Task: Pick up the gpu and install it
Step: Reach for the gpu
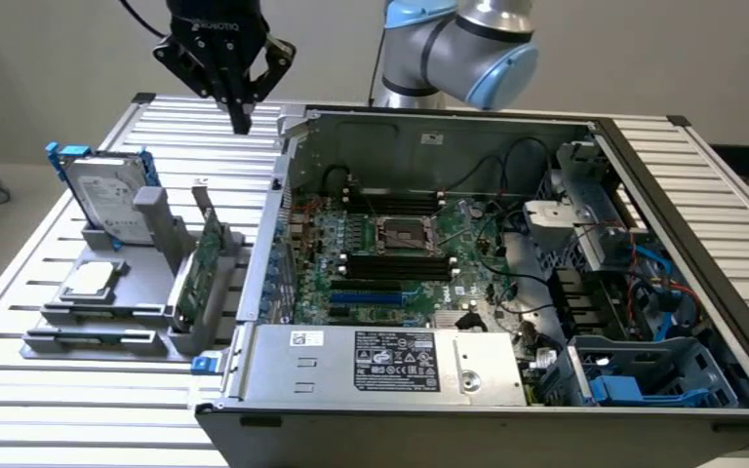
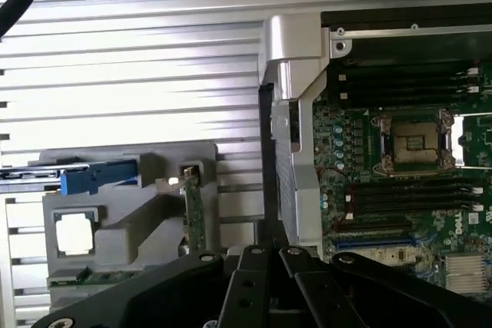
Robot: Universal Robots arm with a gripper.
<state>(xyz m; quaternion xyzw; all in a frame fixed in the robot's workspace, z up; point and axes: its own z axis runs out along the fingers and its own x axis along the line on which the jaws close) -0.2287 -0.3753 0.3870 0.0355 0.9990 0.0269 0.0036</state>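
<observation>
Claw (image 1: 235, 125) is pinched fully shut, nothing held, hung above the tabletop (image 1: 36, 400). In the exterior view the gpu (image 1: 196, 268) is parked on edge in the grey holder (image 1: 128, 317), around 6 o'clock from the claw, not yet picked. Probably best gripped square on its thin top edge. The case wall (image 1: 266, 263) is crowded in at the card's 3 o'clock, so clearance looks tight. The processor chip (image 1: 93, 281) is found at 9, the hard drive (image 1: 98, 195) at 10.

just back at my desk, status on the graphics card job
Gripper shut, empty, up above the table. Graphics card upright in its grey stand, untouched. Hard drive stands close beside it.
</observation>
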